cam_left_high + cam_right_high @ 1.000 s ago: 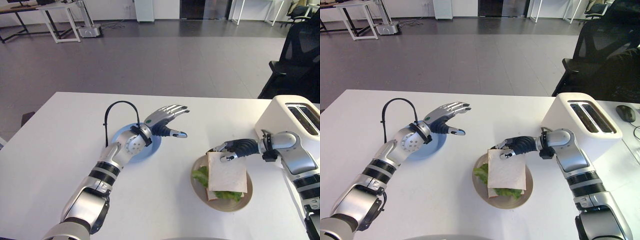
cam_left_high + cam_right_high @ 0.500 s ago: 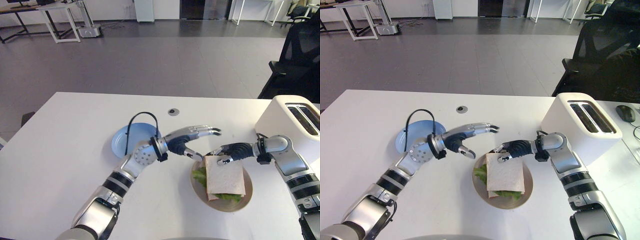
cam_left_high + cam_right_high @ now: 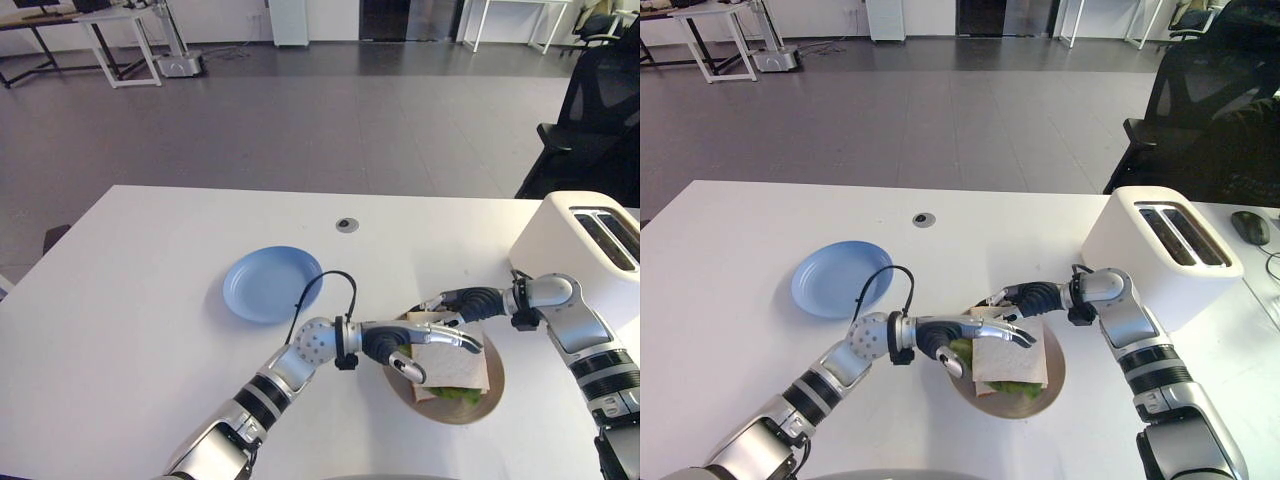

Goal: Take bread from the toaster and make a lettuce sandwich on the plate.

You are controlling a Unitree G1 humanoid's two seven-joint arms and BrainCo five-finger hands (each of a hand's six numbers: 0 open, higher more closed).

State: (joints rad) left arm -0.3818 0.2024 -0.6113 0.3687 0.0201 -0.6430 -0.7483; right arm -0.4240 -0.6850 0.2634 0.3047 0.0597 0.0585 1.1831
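Note:
A sandwich lies on the tan plate [image 3: 498, 374]: a white top bread slice [image 3: 462, 364] with green lettuce [image 3: 456, 395] showing beneath its near edge. My left hand [image 3: 425, 340] lies across the sandwich's left side, fingers stretched out flat over the bread, holding nothing. My right hand [image 3: 462, 300] is at the far edge of the plate, its curled fingers pinching the back edge of the top slice. The white toaster [image 3: 585, 240] stands to the right, with both slots dark.
An empty blue plate [image 3: 270, 284] sits left of the sandwich. A small round grommet [image 3: 346, 224] is set in the table behind it. A dark computer mouse [image 3: 1245, 226] lies beyond the toaster. Office chairs stand off the table's far right.
My left hand has swung right, from over the blue plate to across the sandwich. The top slice has settled flat on the lettuce, with my right hand still at its far edge.

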